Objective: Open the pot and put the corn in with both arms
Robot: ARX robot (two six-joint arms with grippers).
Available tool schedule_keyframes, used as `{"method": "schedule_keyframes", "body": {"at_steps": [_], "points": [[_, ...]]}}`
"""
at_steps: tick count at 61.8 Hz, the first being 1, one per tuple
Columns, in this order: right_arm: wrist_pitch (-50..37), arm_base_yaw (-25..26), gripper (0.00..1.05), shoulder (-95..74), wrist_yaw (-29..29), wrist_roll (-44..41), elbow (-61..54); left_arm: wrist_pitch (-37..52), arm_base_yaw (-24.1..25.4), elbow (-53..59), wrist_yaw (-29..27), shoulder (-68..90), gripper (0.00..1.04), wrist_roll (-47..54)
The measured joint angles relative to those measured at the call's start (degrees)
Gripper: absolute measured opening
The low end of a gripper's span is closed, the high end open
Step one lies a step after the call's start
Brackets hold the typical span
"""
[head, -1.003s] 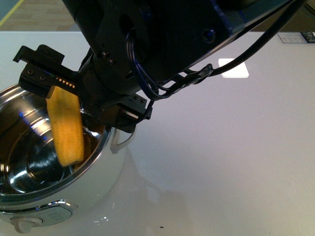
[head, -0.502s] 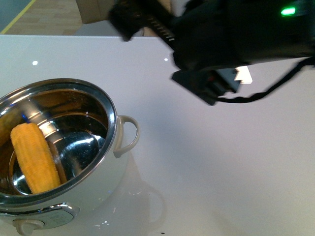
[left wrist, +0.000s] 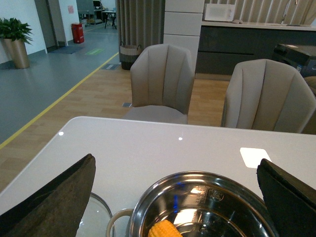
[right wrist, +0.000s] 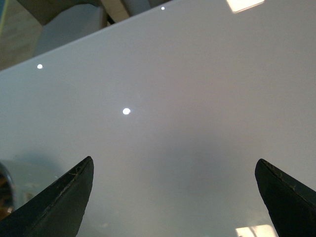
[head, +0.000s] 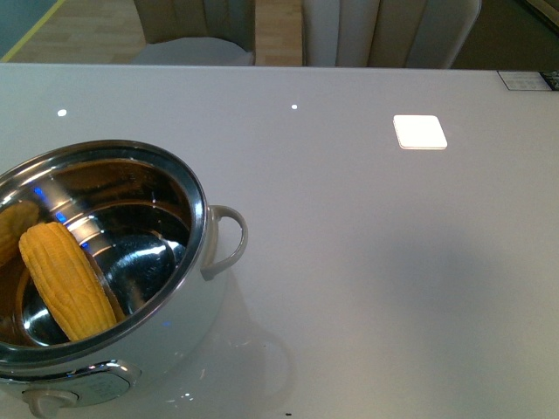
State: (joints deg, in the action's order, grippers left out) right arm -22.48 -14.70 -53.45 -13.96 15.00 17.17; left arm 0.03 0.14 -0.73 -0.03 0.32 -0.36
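Observation:
The cream-white pot (head: 179, 336) stands open at the front left of the table, with no lid on it. The yellow corn (head: 68, 281) lies inside, leaning against the shiny steel wall. No arm shows in the front view. In the left wrist view, my left gripper (left wrist: 176, 161) is open and empty above the pot's rim (left wrist: 197, 174), and the corn's tip (left wrist: 165, 230) shows below it. My right gripper (right wrist: 174, 162) is open and empty over bare table.
A glass lid (left wrist: 98, 217) lies on the table beside the pot's looped handle (left wrist: 118, 219). A small white square (head: 420, 132) sits at the back right of the white table (head: 367, 262). Grey chairs (left wrist: 163, 81) stand beyond the far edge.
A moment ago a gripper held the corn over the pot. It let go, the corn dropped in, and the arm swung up and right out of the front view.

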Motion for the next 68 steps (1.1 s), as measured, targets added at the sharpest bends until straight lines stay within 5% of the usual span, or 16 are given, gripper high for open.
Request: {"method": "schedule_keyframes", "body": {"at_steps": [7,28,42,68], "points": [[-14.58,2.43,0.61,3.74,2.19,-9.6,-6.16,0.0,0.0,0.0,0.0,0.0,0.98,0.0],[-10.47,8.04,0.01,15.06,7.65,-14.27,-12.44,0.0,0.0,0.0,0.0,0.0,0.98,0.02],[-5.4,14.34,0.02,22.36,13.46,-14.64,-14.53,0.0,0.0,0.0,0.0,0.0,0.98,0.02],[1.81,14.51,0.02,32.76,13.86,-14.67,-16.2,-0.02,0.0,0.0,0.0,0.0,0.98,0.02]]}}
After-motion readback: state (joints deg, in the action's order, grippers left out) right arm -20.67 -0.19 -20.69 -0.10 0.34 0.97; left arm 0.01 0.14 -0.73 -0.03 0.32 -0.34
